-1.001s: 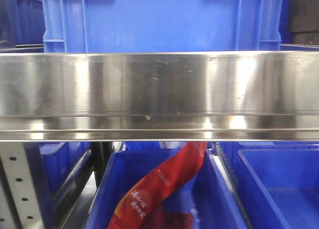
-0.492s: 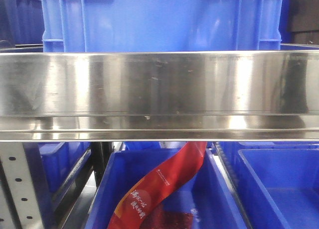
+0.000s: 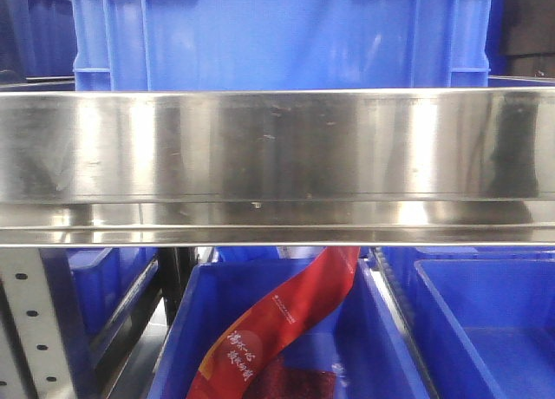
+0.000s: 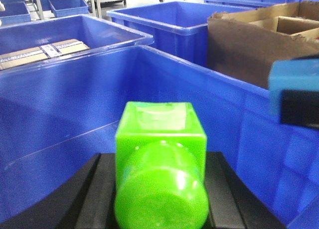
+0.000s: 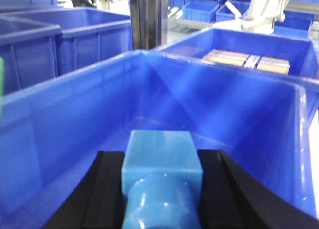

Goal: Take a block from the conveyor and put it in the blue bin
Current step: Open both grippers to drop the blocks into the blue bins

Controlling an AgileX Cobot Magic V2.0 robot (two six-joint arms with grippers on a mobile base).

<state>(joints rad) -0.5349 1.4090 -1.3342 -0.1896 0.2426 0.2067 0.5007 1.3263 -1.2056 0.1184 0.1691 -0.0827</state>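
Right gripper (image 5: 162, 186): jaws clamped on the block (image 5: 162, 157), with one black finger (image 5: 105, 189) against each flank. The block is light blue, a cube with a round stud on one face. Its long axis runs along my right wrist camera's line of sight. The stud end faces the lens and the square end points away, toward the far corner of the blue bin (image 5: 75, 119). The cube's flat top face is turned up. The block sits over the bin's interior with walls in view to left, right and ahead. I cannot tell its height against the rim. Left gripper (image 4: 160, 194): jaws clamped on a green block (image 4: 160, 139) of the same form, stud toward the lens, cube end outward. Its top face shows a pale round recess. It too is over a blue bin floor, with a wall rising beyond it. From the left wrist, the light-blue block shows blurred at the right edge, near the rim and well apart from the green one. Behind that rim stands a cardboard box (image 4: 249, 45) with open flaps. From the right wrist, a neighbouring bin (image 5: 299, 55) holds flat brown cartons (image 5: 249, 59). Front view: a steel rail (image 3: 277, 147) spans the frame, with a blue crate (image 3: 277, 35) above it. A red packet (image 3: 286, 321) lies in a bin below.
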